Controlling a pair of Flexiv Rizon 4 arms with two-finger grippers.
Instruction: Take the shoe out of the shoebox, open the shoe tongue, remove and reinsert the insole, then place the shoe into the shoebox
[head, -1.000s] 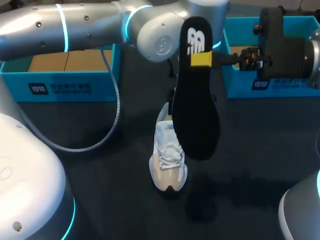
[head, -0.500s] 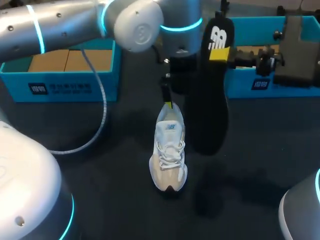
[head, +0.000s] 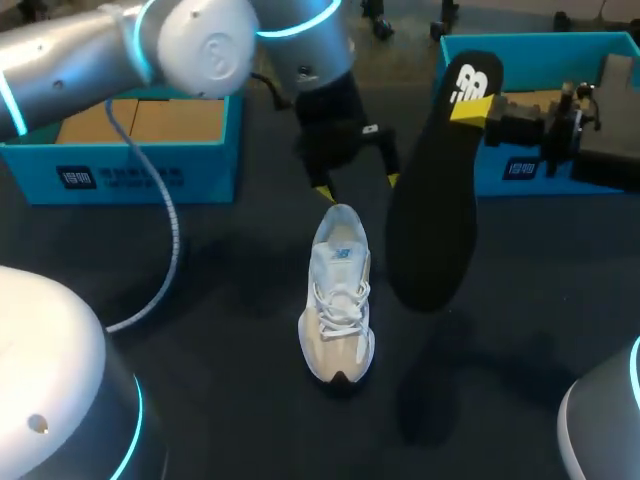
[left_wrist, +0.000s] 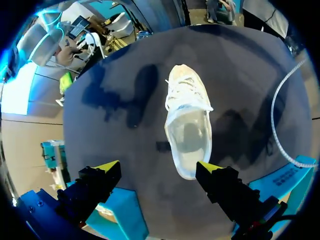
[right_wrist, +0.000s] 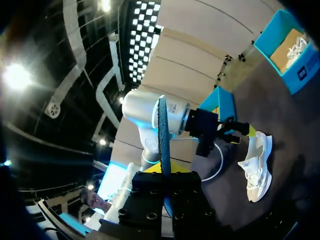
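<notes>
A blue shoebox (head: 200, 178) stands at the upper left of the frame. At centre, the left claw (head: 357, 186) hangs with fingers apart just above the heel of the shoe (head: 338, 300). The shoe is white and beige, laced, and upright on the dark surface (head: 220, 380), with its toe toward the lower edge. Right of it, the black insole (head: 430, 230) hangs toe-down. The right claw (head: 472, 108) is clamped on its heel, beside a second blue shoebox (head: 545, 45) at upper right.

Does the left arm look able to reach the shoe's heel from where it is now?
Probably yes. The left gripper hangs open at the heel end of the shoe, with nothing between them. The insole, clamped in the right gripper, hangs beside the shoe, clear of that path.
</notes>
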